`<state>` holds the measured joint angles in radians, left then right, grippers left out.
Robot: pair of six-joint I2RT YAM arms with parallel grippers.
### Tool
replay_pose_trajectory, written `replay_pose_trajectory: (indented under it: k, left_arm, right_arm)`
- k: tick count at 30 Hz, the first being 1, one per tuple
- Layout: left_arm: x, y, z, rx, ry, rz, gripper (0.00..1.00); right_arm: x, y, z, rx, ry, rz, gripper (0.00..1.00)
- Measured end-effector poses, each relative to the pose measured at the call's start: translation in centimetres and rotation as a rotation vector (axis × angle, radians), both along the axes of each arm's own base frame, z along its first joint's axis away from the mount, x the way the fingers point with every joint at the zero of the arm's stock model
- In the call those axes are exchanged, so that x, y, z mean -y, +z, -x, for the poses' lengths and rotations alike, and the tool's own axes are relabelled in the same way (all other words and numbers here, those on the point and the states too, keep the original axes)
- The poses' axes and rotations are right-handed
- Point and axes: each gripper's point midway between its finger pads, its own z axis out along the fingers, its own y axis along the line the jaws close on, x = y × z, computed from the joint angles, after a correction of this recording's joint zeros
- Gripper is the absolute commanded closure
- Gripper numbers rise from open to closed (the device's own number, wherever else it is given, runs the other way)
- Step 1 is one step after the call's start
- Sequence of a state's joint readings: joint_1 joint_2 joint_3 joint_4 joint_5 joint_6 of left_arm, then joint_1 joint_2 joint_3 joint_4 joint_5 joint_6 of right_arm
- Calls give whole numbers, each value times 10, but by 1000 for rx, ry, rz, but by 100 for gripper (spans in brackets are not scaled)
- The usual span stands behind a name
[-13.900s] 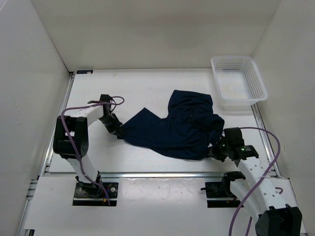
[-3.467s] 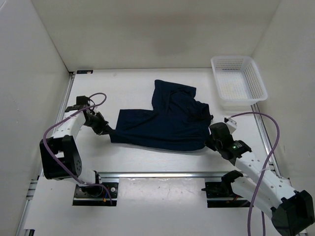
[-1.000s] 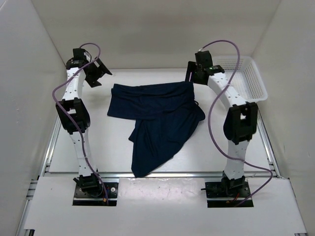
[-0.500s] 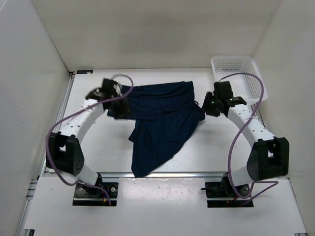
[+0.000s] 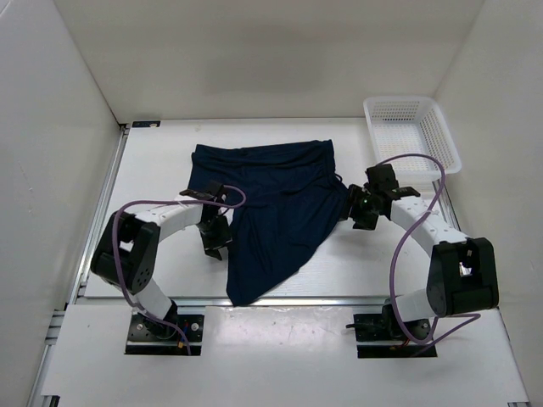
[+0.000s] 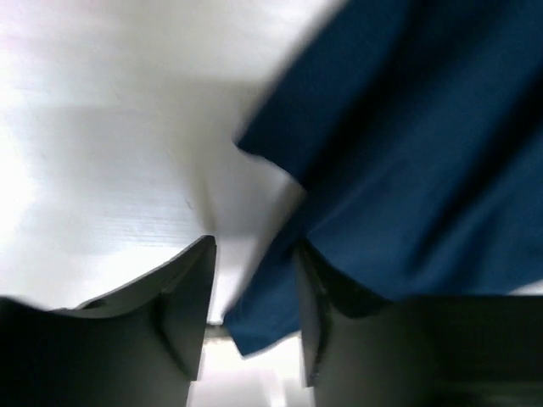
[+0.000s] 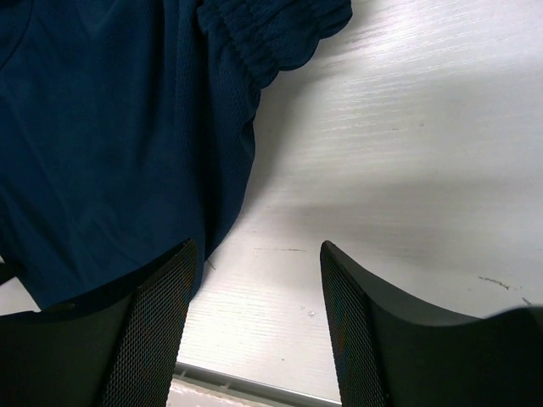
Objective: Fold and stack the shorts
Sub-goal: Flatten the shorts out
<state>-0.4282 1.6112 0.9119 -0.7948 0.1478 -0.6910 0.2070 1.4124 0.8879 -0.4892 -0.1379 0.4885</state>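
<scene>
The navy shorts [image 5: 280,199] lie spread on the white tabletop [image 5: 153,170], between the 2 arms and roughly in the middle of it. The edge of 1 leg runs left to right along the far side. Below it the cloth narrows into 1 long flap, which slants toward the near edge and ends in a rounded tip [image 5: 242,292] close to the metal rail there. The left arm [image 5: 170,216] bends low across the tabletop, and its tip sits at the left border of the flap. In the left wrist view, which is blurred, the left fingers [image 6: 182,309] stand apart with a moderate gap. A loose edge of the shorts [image 6: 407,170] reaches into that gap beside the right-hand finger. They are not closed on the cloth and grip nothing. The right arm [image 5: 424,225] curves in from the right, with its tip at the right border of the shorts, near the end of the waistband. In the right wrist view the right fingers [image 7: 157,335] are spread wide and hold nothing. Bare tabletop shows between them, and the hem of the shorts [image 7: 110,127] curves past the left-hand finger. The ruffled waistband end [image 7: 271,34] shows at the far side of that view. A white mesh basket [image 5: 407,144] stands at the far right corner of the tabletop, well apart from the shorts. A purple cable [image 5: 420,161] loops over the right arm.
</scene>
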Motion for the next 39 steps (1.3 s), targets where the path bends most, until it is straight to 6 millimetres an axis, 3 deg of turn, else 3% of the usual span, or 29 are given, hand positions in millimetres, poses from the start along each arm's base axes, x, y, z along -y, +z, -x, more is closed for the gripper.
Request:
replay_pose_trajectory:
  k: [3,8,13,18,22,24,26,28,34,39]
  left_arm:
    - [-7,-8,-6,-9,33,-36,67]
    - [-18,-5,-33,38,91,-43,67]
    - [-21,0,-48,76,100,-35,45]
    - [-21,-3,-49,73,94,-37,44]
    - [-16,-5,-57,62,87,-24,47]
    - [-12,-5,-62,62,87,-11,65]
    - [-8,-6,-69,72,74,2,90]
    - [-5,-7,-73,73,67,17,90]
    - [-16,3,-84,107,88,49,90]
    - [-45,37,-99,204,163,69,90]
  right_arm:
    - [-1,-1,1,-1,1,-5,35]
    - [-1,4,1,24,2,-13,35]
    - [-2,5,0,28,5,-19,32]
    - [-7,-8,-2,-8,9,-33,33]
    - [-11,-27,-6,-60,2,-47,45]
    - [-13,-35,-12,-82,-3,-47,56]
    - [-15,-41,-19,-95,-7,-48,79]
    - [-17,-45,-26,-100,-10,-52,99]
    - [-19,-43,-34,-87,-14,-60,99]
    - [-17,-38,-37,-66,-22,-46,99]
